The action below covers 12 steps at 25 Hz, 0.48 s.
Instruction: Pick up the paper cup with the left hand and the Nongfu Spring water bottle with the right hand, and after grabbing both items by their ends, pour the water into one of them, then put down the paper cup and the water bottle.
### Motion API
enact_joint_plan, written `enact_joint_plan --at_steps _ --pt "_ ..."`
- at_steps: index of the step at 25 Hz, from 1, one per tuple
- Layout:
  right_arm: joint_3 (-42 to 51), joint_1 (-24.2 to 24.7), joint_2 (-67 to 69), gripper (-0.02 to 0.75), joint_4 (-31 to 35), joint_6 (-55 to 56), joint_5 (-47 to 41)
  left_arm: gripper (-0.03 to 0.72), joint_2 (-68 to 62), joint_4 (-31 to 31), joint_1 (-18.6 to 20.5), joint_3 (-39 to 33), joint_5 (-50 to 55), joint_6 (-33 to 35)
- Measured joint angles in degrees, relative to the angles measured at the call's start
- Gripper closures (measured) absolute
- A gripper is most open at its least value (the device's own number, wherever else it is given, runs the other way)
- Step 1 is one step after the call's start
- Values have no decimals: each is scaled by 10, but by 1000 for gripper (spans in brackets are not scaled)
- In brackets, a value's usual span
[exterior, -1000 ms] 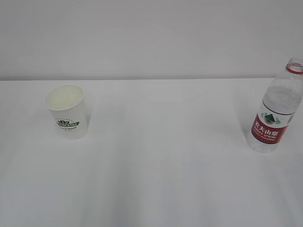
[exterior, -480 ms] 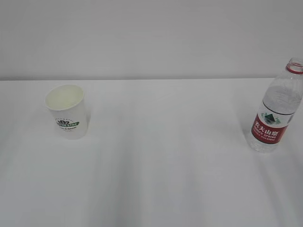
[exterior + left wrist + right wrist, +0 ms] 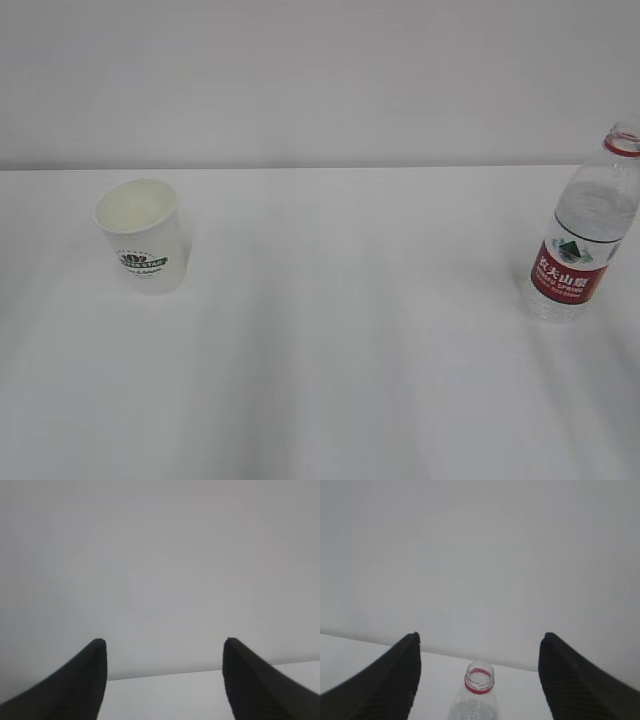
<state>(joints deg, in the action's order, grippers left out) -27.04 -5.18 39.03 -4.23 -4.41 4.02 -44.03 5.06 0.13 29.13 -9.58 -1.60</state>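
Note:
The white paper cup (image 3: 143,236) with a green logo stands upright at the left of the table, its cream inside showing. At the right edge stands the Nongfu Spring water bottle (image 3: 584,234), uncapped, with a red label and a red neck ring. No arm shows in the exterior view. In the left wrist view my left gripper (image 3: 165,641) is open, with only wall and table edge between its black fingers (image 3: 85,680); the cup is out of that view. My right gripper (image 3: 480,636) is open, and the bottle's open mouth (image 3: 479,678) lies below and between its fingers, apart from both. I cannot make out water inside.
The white table (image 3: 340,330) runs back to a plain pale wall (image 3: 320,70). Nothing else stands on it between the cup and the bottle.

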Motion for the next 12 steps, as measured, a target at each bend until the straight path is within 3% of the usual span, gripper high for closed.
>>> enact_joint_plan --at_steps 12 --pt "0 0 137 183 -22 0 144 162 -146 2 0 0 -151 0"
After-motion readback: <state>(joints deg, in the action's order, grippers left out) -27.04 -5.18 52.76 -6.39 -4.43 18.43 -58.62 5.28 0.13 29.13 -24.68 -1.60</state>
